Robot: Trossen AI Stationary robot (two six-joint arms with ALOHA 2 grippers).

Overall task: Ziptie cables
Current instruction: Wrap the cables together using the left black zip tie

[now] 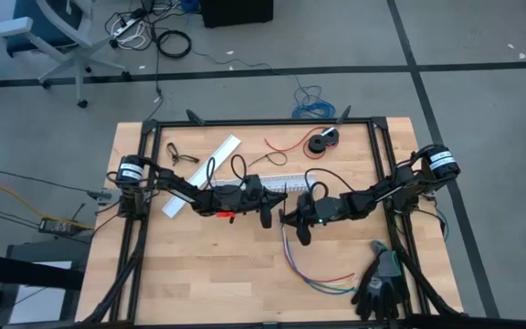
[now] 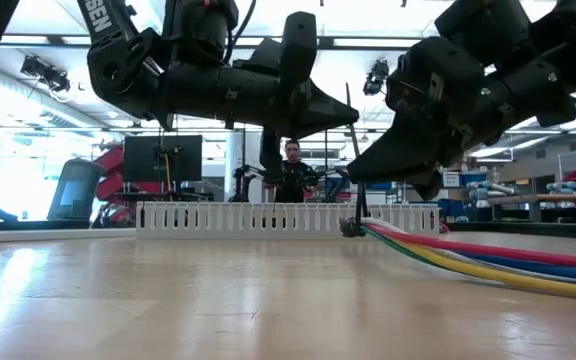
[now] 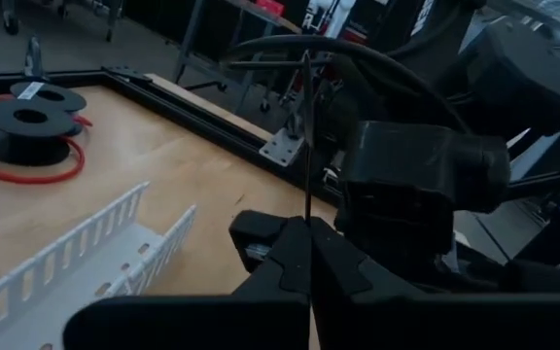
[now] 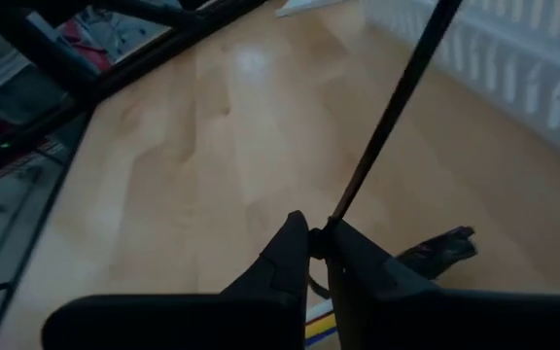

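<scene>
Jaws, left gripper (image 3: 308,255): closed together, pinching a thin black strip (image 3: 306,136) that rises straight up from between the fingertips in the left wrist view. Jaws, right gripper (image 4: 320,241): nearly closed, fingertips meeting around a thin dark strip that runs diagonally away from them over the wood; whether this is the same strip the left one holds cannot be told.

High view: both arms reach inward and the two grippers meet near the middle of the table (image 1: 199,274), left gripper (image 1: 268,208) just beside right gripper (image 1: 298,222). Low view: both hang well above the tabletop, not touching it.

The cables (image 1: 313,274) lie on the table on the right arm's side, starting under the right gripper and curving toward the near edge, ending close to a black glove (image 1: 382,288). Low view shows them as a flat bundle of red, blue, green and yellow strands (image 2: 498,262) resting on the wood and fanning out toward the camera, joined at a dark end near the right gripper. A bit of coloured strand shows under the right fingers in the right wrist view.

Also on the table: white slotted cable duct (image 2: 268,217) behind the grippers, a black spool (image 3: 29,131) with red wire (image 3: 27,175) at the far side.
</scene>
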